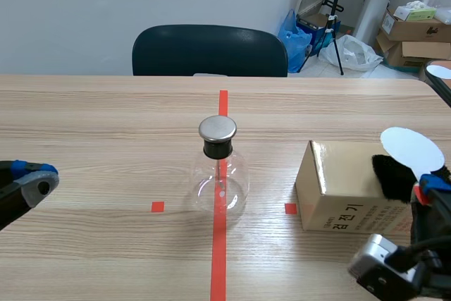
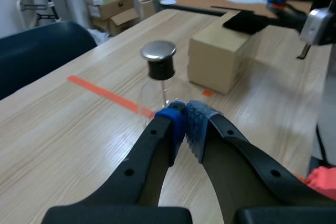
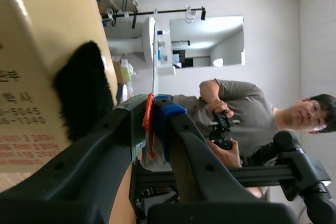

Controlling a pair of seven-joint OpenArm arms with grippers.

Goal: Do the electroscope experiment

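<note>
On bench [image 1: 99, 125] centre, flask [image 1: 220, 177] upright. My left fingers [image 2: 170, 127] pressed together, empty. My right fingers [image 3: 189, 145] clamp white disc [image 1: 412, 148] near box [image 1: 338, 188].

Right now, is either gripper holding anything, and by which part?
The right gripper pinches the white disc by its orange-red handle; the left gripper holds nothing.

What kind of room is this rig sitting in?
Probably a makeshift lab or workroom doubling as storage: a taped wooden table with a glass flask, an office chair, and cardboard boxes and a stand in the corner.
</note>
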